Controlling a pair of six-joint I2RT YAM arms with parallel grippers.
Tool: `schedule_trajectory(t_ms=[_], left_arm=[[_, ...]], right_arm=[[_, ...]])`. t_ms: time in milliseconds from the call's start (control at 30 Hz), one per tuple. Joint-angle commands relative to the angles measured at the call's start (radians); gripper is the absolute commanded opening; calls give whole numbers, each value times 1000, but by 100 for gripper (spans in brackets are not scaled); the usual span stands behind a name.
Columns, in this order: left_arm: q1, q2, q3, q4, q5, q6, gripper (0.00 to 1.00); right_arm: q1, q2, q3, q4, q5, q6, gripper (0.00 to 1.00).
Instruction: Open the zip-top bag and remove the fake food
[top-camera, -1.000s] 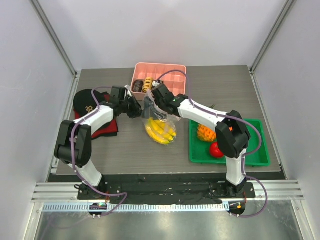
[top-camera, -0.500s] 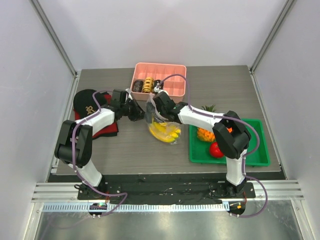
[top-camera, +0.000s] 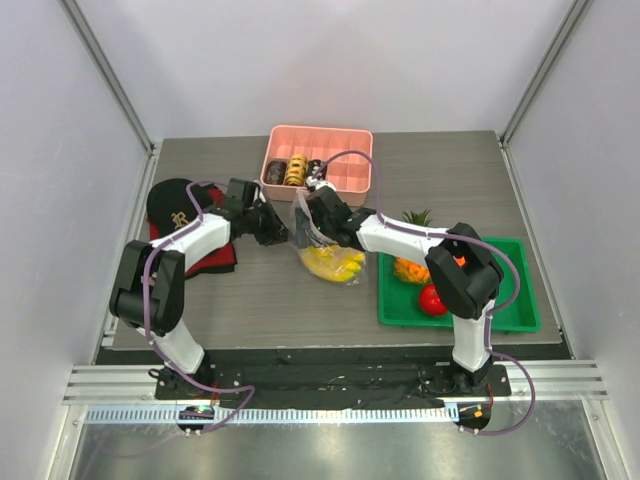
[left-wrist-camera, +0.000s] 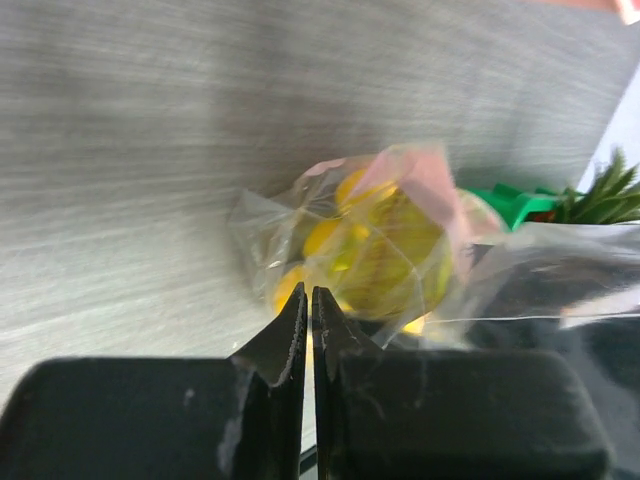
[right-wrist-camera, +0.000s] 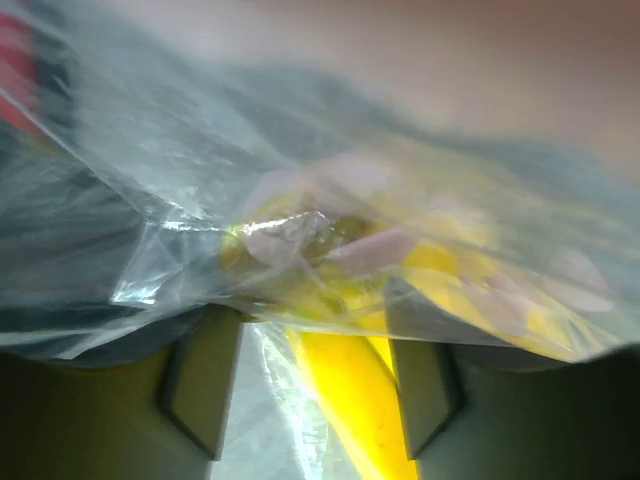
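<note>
The clear zip-top bag (top-camera: 322, 248) lies mid-table with the yellow banana (top-camera: 337, 264) inside. My left gripper (top-camera: 284, 231) is shut just beside the bag's left edge; in the left wrist view its jaws (left-wrist-camera: 308, 296) meet in front of the bag (left-wrist-camera: 380, 230). My right gripper (top-camera: 314, 226) reaches into the bag's mouth. In the right wrist view it (right-wrist-camera: 315, 350) stands open, with the banana (right-wrist-camera: 350, 400) between its fingers under crinkled film (right-wrist-camera: 200, 200). An orange pineapple (top-camera: 410, 266) and a red fruit (top-camera: 432, 299) lie in the green tray (top-camera: 500, 310).
A pink compartment tray (top-camera: 345, 160) at the back holds small doughnut-like rings (top-camera: 292, 168). A black cap (top-camera: 172, 205) rests on a red cloth (top-camera: 205, 262) at the left. The green tray's corner (left-wrist-camera: 520, 205) and the pineapple crown (left-wrist-camera: 600, 195) show behind the bag.
The right gripper has shifted slightly to the right with the bag. The banana has bunched up and moved a little right, toward the green tray.
</note>
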Motion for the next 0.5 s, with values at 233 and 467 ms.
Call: schedule_trajectory(t_ms=[233, 467], left_arm=[[-13, -40, -24, -141, 16, 109, 7], [-15, -8, -9, -100, 63, 83, 6]], right_arm=[[-44, -61, 120, -165, -121, -117, 39], [-44, -67, 156, -257, -84, -151, 55]])
